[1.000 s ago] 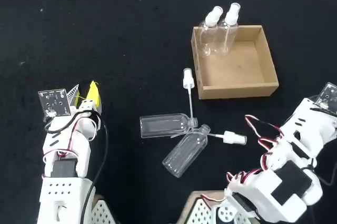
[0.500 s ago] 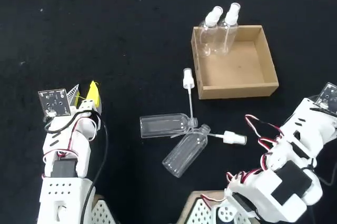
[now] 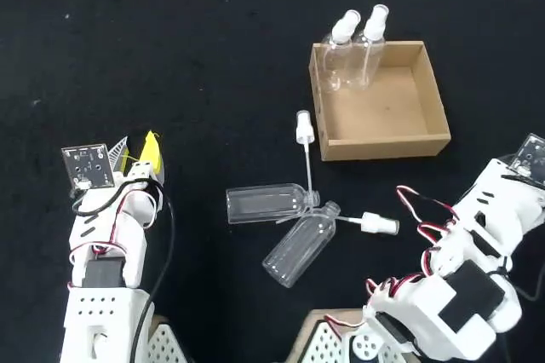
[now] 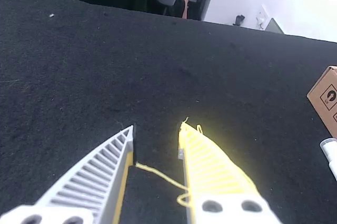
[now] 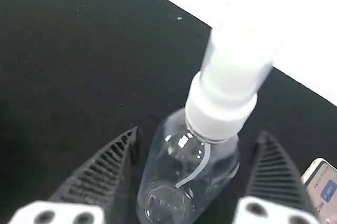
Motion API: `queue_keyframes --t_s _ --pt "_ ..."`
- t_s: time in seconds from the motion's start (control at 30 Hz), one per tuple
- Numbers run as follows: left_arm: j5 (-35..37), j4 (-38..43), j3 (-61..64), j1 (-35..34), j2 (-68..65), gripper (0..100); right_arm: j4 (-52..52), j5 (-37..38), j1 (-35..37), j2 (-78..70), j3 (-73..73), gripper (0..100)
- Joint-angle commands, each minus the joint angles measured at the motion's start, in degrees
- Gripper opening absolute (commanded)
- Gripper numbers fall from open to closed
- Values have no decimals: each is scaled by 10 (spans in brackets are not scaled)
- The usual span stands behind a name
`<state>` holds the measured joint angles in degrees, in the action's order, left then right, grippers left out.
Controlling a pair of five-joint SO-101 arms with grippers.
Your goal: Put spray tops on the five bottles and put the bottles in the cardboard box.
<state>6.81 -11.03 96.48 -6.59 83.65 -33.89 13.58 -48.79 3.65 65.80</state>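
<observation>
Clear plastic: two bottles yet to cap
Two smooth round bottles lie mid-desk, white long-stemmed tops unseated at their necks. A capped pair leans in the cardboard box, far-left corner. Right claw spread around a capped bottle, likely boxed next; left claw mostly shut, empty, near left.

Nothing here can be read. The cardboard box has small dark printed symbols on its side, and a small white object bears a blue label; both are too small to make out.
</observation>
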Motion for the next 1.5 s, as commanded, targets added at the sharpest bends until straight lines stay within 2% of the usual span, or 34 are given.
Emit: queue_keyframes --t_s 0.0,0.4,0.73,0.97,1.17,1.3,1.4,1.47 --pt "4 3 14 -3 4 137 -17 -4 -6 0 -36 194" --pt "4 3 14 -3 6 137 -18 -4 -29 -178 -147 253" --pt "4 3 14 -3 6 137 -13 -5 -30 -136 -145 258" --pt "4 3 14 -3 6 137 -17 -5 -25 -62 -75 254" --pt "4 2 14 -4 6 137 -17 -5 -20 -46 -41 150" --pt "4 2 14 -4 6 137 -12 -5 -22 -24 -38 178" --pt "4 3 14 -4 6 137 42 -5 -21 15 -55 224" --pt "4 3 14 -4 6 137 159 -5 -21 46 -111 237"
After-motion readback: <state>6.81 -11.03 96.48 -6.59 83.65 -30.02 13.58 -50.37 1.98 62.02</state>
